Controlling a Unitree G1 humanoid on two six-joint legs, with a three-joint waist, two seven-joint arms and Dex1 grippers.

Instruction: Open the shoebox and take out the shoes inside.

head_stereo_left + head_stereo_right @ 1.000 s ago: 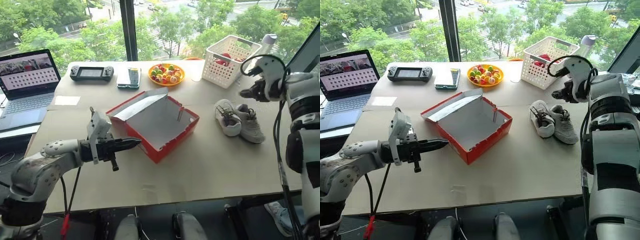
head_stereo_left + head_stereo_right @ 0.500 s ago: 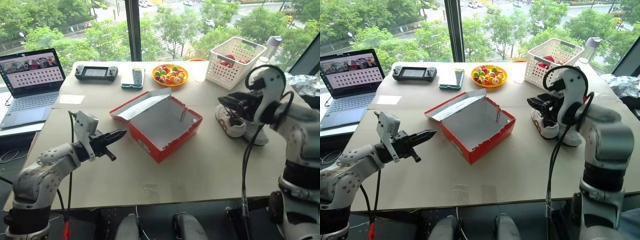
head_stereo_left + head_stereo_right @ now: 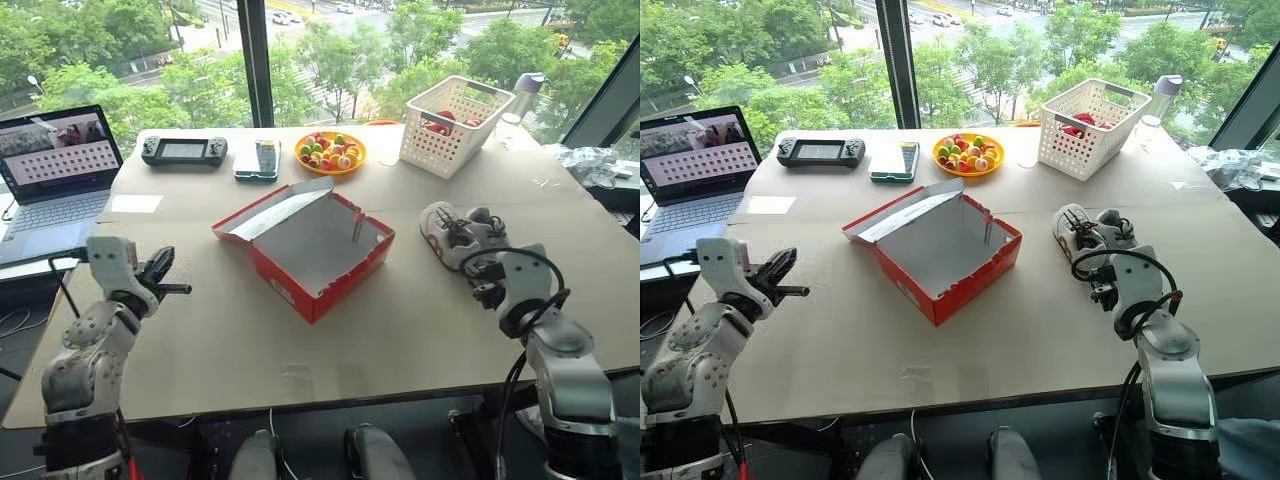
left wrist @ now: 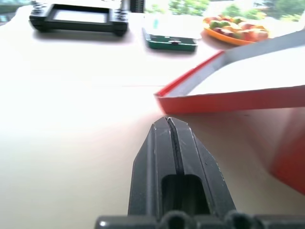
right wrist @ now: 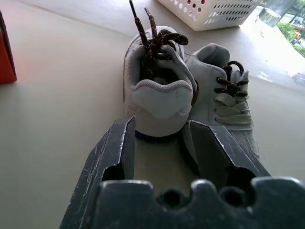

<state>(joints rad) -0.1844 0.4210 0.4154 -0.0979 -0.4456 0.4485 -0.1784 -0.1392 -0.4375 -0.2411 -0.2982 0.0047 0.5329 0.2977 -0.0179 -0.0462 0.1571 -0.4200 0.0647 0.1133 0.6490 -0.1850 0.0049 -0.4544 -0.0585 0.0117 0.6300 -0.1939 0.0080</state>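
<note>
The red shoebox (image 3: 318, 283) stands open in the middle of the table, its grey-white inside empty and its lid (image 3: 283, 212) folded back on the far-left side. The two light grey shoes (image 3: 458, 232) with dark laces lie side by side on the table to its right. My right gripper (image 5: 159, 126) is open at table level, just behind the heel of the nearer shoe (image 5: 155, 93), with nothing between its fingers. My left gripper (image 4: 167, 120) is shut and empty near the table's left edge, pointing toward the box's lid corner (image 4: 164, 98).
At the back stand a laptop (image 3: 55, 160), a handheld game console (image 3: 183, 149), a phone (image 3: 257, 158), an orange plate of small fruit (image 3: 332, 150), a white lattice basket (image 3: 450, 112) and a bottle (image 3: 527, 90). Crumpled plastic (image 3: 585, 160) lies at the far right.
My right arm has come down from above the shoes to table level behind them. My left arm has swung away from the box to the table's left edge.
</note>
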